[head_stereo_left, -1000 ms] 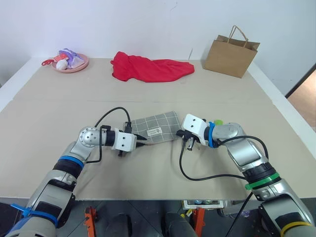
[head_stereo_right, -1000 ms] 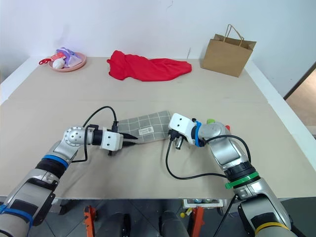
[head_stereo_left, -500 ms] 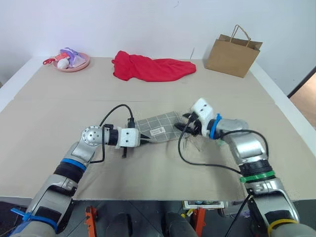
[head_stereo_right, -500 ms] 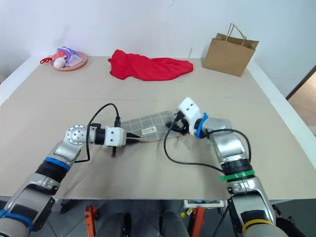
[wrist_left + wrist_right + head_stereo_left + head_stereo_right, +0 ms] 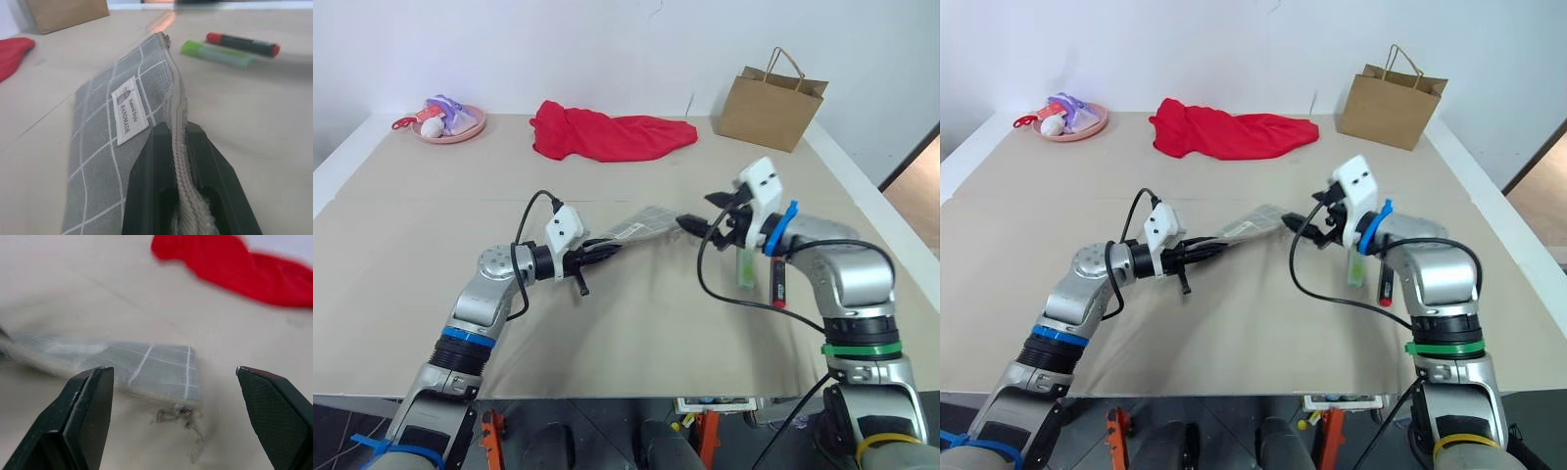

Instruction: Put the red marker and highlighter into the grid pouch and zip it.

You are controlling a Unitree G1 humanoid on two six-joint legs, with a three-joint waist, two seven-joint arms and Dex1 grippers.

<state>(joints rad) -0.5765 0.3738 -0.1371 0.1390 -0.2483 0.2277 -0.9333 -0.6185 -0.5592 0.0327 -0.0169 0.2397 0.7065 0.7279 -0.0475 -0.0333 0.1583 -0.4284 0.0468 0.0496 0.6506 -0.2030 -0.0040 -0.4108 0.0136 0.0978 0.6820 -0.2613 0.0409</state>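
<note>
The grid pouch (image 5: 642,222), grey with white lines and a small white label, hangs tilted off the table. My left gripper (image 5: 607,249) is shut on its zipper edge (image 5: 177,105). My right gripper (image 5: 695,211) stands open just past the pouch's far end, its fingers (image 5: 85,411) spread wide and touching nothing. The pouch's corner (image 5: 168,369) lies between them, a little ahead. The light-green highlighter (image 5: 744,266) and the red marker (image 5: 779,280) lie side by side on the table under my right forearm. Both pens, the highlighter (image 5: 215,53) and the marker (image 5: 242,43), show beyond the pouch.
A red cloth (image 5: 607,135) lies at the back centre. A brown paper bag (image 5: 771,98) stands at the back right. A pink plate (image 5: 472,134) with small items sits at the back left. The table's right edge (image 5: 891,245) runs close to my right arm.
My right gripper opened, let go of the pouch's end and rose to the right, uncovering the two pens. My left gripper rolled and lifted the pouch off the table.
</note>
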